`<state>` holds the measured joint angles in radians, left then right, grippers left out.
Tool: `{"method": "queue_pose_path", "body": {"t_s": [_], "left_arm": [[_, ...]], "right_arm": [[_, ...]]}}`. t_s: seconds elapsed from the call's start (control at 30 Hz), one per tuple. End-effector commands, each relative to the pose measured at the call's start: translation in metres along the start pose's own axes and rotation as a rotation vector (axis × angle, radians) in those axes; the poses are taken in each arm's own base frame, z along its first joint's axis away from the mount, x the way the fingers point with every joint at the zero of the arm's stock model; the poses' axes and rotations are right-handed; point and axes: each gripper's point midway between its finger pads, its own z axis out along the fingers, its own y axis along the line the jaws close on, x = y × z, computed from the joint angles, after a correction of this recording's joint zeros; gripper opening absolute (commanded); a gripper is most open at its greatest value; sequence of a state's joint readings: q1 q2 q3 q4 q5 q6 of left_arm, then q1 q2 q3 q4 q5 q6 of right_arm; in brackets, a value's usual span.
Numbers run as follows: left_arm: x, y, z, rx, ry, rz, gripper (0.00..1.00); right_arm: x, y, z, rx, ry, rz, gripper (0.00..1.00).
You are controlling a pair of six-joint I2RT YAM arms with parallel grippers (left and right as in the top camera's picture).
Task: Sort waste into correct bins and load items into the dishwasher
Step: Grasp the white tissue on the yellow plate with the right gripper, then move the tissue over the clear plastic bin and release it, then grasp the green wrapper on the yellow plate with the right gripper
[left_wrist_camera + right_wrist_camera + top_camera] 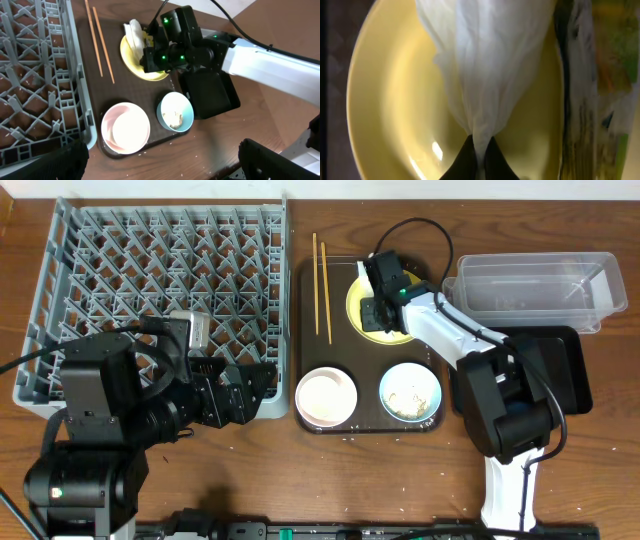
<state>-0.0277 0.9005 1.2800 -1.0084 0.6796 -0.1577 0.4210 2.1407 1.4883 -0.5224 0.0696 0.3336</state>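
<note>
The right claw (479, 159) is pinched shut on the paper napkin (485, 65): its two dark tips meet on the tissue's gathered lower end, and above them the thin, soft white sheet fans out in long creases over the yellow plate (385, 100). The plate is round, smooth and glossy, with a bright glint near its rim. Along its right edge lies a crinkly, shiny green snack wrapper (605, 75), blurred at this range. The overhead view gives the wider layout: the plate sits at the back of the dark brown serving tray (340, 350), with two thin wooden chopsticks (320, 275) lying straight beside it, a cream-white bowl (326, 397) and a light blue bowl (410, 392) at the front. The grey lattice dish rack (160, 270) stands to the tray's left, the clear plastic tub (535, 290) and the shallow black tray (565, 370) to its right, all on the wooden bench (600, 480). The left claw (262, 392) stands wide apart near the rack's corner, holding nothing. The left wrist view shows whitish rice scraps (174, 117) inside the blue bowl
</note>
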Motion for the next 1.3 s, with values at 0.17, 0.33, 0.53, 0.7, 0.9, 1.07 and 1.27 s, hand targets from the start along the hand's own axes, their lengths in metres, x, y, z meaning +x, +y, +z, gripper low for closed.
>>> {"method": "queue_pose_path", "body": {"t_s": [0.17, 0.33, 0.53, 0.7, 0.9, 1.07, 1.27], "left_arm": [[-0.005, -0.008, -0.006, 0.018, -0.02, 0.014, 0.96], [-0.005, -0.008, -0.006, 0.018, -0.021, 0.018, 0.96], [-0.005, -0.008, -0.006, 0.018, -0.02, 0.018, 0.96], [-0.005, -0.008, -0.006, 0.018, -0.02, 0.018, 0.96], [-0.005, -0.008, -0.006, 0.018, -0.02, 0.017, 0.96], [-0.005, -0.008, -0.006, 0.019, -0.022, 0.018, 0.96], [-0.005, -0.008, -0.006, 0.018, -0.022, 0.018, 0.97]], "right_arm": [[-0.054, -0.032, -0.134, -0.126, -0.15, 0.27, 0.01], [-0.051, -0.107, -0.187, -0.058, -0.189, 0.595, 0.01], [-0.028, -0.208, -0.181, 0.152, -0.198, 1.014, 0.01], [-0.022, -0.227, -0.158, 0.187, -0.17, 1.112, 0.01], [-0.032, -0.231, -0.142, 0.183, -0.18, 1.037, 0.31], [-0.067, -0.195, -0.177, -0.022, -0.25, 0.749, 0.44], [-0.07, -0.106, -0.216, -0.255, -0.262, 0.265, 0.57]]}}
